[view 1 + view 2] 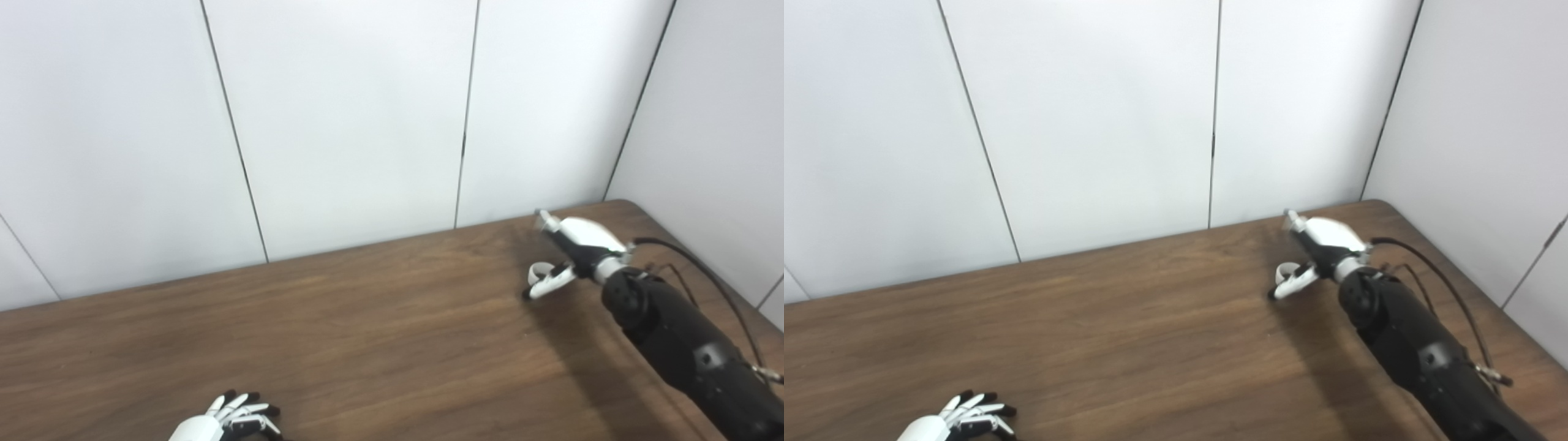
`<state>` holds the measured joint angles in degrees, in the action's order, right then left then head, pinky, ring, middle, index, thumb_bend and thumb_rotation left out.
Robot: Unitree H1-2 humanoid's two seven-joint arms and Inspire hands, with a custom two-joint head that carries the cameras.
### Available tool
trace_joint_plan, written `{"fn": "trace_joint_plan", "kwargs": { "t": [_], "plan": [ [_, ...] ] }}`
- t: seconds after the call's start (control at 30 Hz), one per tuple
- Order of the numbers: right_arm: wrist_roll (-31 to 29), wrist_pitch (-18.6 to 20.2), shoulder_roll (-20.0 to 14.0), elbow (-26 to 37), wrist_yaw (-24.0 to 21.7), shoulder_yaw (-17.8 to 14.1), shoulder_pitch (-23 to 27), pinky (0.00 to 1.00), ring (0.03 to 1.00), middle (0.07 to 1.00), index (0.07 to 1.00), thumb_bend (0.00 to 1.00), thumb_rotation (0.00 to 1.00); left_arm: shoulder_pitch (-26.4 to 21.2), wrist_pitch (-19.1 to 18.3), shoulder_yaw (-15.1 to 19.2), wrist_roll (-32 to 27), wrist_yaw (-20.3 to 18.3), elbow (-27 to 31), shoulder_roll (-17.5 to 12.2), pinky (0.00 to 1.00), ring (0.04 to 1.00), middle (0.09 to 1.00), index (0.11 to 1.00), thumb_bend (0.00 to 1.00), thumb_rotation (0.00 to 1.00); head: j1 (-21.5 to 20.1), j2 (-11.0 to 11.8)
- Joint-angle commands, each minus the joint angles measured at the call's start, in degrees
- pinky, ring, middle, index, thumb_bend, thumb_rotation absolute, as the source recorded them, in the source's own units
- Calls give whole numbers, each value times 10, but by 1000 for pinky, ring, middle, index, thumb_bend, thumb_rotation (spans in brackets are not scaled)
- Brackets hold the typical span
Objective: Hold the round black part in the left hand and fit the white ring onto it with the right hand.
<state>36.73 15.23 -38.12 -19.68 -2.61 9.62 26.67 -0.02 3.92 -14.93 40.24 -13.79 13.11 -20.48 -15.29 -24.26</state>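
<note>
Wall panels (343,122) of plain white fill the upper half of what I see, split by thin dark seams, and a second white wall (723,135) closes the corner on my right. Below them the brown wooden table (343,343) runs across the whole width, its far right corner rounded near where the walls meet.

My right arm (680,343), black and thick, comes in from the lower right and reaches toward that far corner, with a dark cable (704,263) looping beside the wrist. My right hand (572,248) is at the end of it, white shell uppermost, above the table's far right part and casting a shadow on the wood. One finger points away toward the wall, blurred at its tip; the thumb (548,285) angles down and to the left. Between the thumb and the underside of the hand sits the white ring (540,271), a small loop. It seems pinched there, though I cannot tell how firmly. Its opening faces roughly up, so its axis runs about upright rather than level with the table; beyond that it is too small to judge.

My left hand (236,416) shows only partly at the bottom edge, well apart from the right one, low over the near table. Its fingers (245,404) are spread apart, white with black tips, pointing up and right, holding nothing I can see.
</note>
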Motion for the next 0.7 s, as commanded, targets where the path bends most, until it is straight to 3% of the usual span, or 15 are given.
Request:
{"fn": "trace_joint_plan", "kwargs": {
  "t": [0.0, 0.2, 0.37, 0.53, 0.67],
  "plan": [
    [9, -28, 3, 24, 59, -19, 11, 1000, 1000, 1000, 1000, 1000, 455, -6, -2, -3, 6, -1, -5, -4, 1000, 926, 808, 481, 518, 40, 1, 0],
    [23, -86, 29, 0, 182, -36, -9, 1000, 1000, 1000, 1000, 1000, 552, -6, 0, -3, 10, 1, -5, -5, 1000, 921, 806, 481, 518, 40, 0, 0],
    [30, -129, 39, -24, 250, -42, -10, 1000, 1000, 1000, 1000, 999, 491, -6, -2, -4, 8, -1, -5, -6, 1000, 922, 809, 481, 518, 40, -1, 0],
    [31, -125, 34, -23, 233, -38, -8, 1000, 1000, 1000, 1000, 1000, 481, -5, -6, -3, 6, -2, 0, -5, 1000, 924, 808, 481, 518, 40, 0, -2],
    [26, -89, 21, -7, 144, -25, -6, 1000, 1000, 1000, 1000, 1000, 547, -5, -9, -4, 5, -4, 3, -5, 1000, 926, 810, 481, 518, 40, 0, -2]
  ]
}}
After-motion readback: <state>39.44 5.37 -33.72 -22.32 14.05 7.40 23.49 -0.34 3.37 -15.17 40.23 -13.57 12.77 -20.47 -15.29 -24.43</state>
